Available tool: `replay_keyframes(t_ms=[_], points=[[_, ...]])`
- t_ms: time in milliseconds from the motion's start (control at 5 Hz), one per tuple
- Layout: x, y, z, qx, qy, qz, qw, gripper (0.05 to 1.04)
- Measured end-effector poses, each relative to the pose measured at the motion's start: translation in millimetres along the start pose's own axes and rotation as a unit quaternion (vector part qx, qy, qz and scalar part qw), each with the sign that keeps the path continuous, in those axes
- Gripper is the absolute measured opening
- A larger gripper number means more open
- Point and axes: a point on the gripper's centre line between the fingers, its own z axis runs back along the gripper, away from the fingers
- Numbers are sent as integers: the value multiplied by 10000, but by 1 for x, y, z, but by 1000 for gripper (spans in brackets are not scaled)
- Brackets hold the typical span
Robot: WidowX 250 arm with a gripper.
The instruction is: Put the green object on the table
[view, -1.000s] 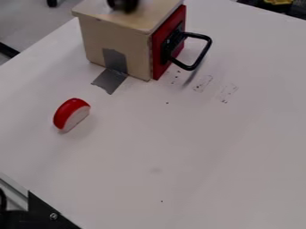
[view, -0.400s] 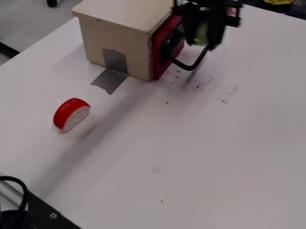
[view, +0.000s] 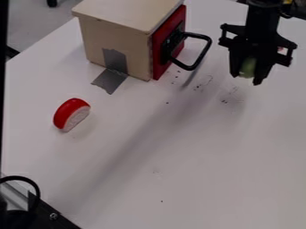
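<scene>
Gripper: black, at upper right of the camera view (view: 245, 80), pointing down, to the right of the box; its two fingers are pinching the green object.
Green object: between the fingers (view: 248, 67), near their tips, held above the table; exact shape partly hidden by the fingers.
Table: white top (view: 197, 165), dark marks near the box, arm's shadow slanting across.
Box: pale wood (view: 128, 20), red front (view: 158, 58) with black handle (view: 207, 50) sticking out.
Tape: grey strip (view: 110, 81), running from box side onto table.
Red-and-white piece: half-round (view: 67, 112), on the table, well apart from the gripper.
</scene>
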Motion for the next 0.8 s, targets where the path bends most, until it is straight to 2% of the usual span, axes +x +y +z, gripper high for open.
replay_keyframes(t_ms=[200,400,600,800], points=[[-2,0,-7,43,-20,134,9999,871],[-8,2,-16,52,24,288,9996,1007],[-12,3,-12,52,-30,361,9993,1000],[-16,3,14,37,-331,425,9985,1001]])
